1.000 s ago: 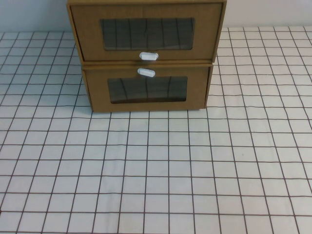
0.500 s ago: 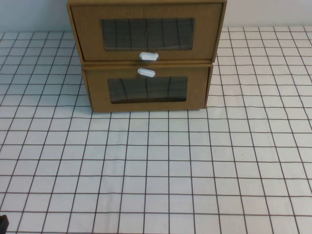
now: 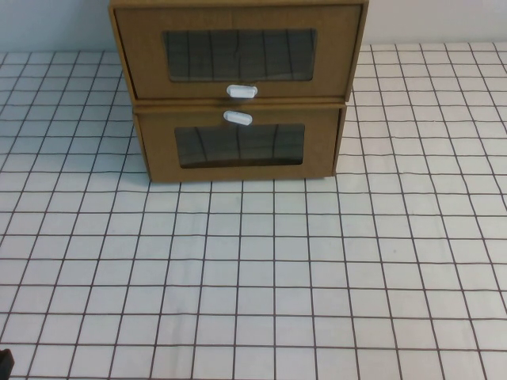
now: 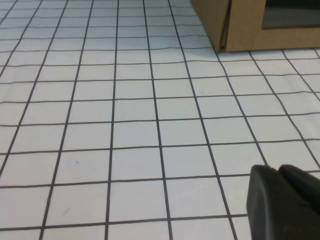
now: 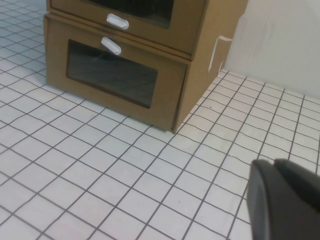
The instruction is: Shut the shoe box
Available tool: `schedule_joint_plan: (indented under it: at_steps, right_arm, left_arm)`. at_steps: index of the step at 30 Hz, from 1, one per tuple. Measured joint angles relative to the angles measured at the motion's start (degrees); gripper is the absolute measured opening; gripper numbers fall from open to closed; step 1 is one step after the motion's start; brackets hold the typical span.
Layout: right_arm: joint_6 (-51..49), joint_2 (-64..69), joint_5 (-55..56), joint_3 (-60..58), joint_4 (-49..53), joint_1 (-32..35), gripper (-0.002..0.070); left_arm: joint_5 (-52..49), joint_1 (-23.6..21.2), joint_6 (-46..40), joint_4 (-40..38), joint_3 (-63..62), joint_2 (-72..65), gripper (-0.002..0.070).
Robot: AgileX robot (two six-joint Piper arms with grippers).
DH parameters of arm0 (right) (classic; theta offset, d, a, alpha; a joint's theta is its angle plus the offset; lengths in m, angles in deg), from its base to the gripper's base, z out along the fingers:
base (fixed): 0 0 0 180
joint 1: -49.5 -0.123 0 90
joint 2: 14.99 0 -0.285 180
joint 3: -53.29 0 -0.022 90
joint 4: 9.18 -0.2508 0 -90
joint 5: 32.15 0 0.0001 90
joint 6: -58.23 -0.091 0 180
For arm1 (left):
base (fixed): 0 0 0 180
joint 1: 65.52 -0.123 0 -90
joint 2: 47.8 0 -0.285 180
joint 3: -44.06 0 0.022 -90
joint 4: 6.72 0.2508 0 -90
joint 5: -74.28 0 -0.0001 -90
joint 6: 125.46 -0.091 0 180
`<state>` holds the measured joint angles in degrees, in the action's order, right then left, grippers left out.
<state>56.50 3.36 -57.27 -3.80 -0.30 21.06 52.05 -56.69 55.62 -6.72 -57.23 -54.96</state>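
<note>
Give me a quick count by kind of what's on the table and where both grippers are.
Cardboard drawer boxes: 2, stacked: the shoe box on top, the twin box under it.
White handles: 2, upper handle, lower handle.
Clear windows: 2.
Grippers: 2, left gripper and right gripper, the left low and the right higher over the checked table, short of the boxes.
Total: 8.

1. Two brown boxes stand stacked on a white gridded table (image 5: 100,170).
2. The shoe box (image 5: 197,30) sits on top, cut off by the frame edge, its white handle (image 5: 117,21) below a dark window (the whole window shows).
3. The twin box (image 5: 165,100) beneath has its handle (image 5: 111,45) above its window (image 5: 112,73).
4. A pale wall (image 5: 280,40) rises behind the table.
5. The right gripper (image 5: 285,200) shows as a dark, blurred shape near the camera, over the table and well apart from the boxes.
</note>
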Motion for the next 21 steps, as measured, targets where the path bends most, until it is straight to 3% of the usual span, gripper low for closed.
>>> schedule_joint_plan:
  at_steps: [12, 21]
  right_arm:
    - [0.00, -0.13, 0.00, 0.00, -0.03, 0.64, -0.0013]
    - [0.00, -4.94, -0.44, 0.00, -2.31, 12.96, -0.0013]
  left_arm:
    - [0.00, 0.00, 0.00, 0.00, 0.00, 0.00, -0.0006]
    - [0.00, 0.00, 0.00, 0.00, 0.00, 0.00, -0.0006]
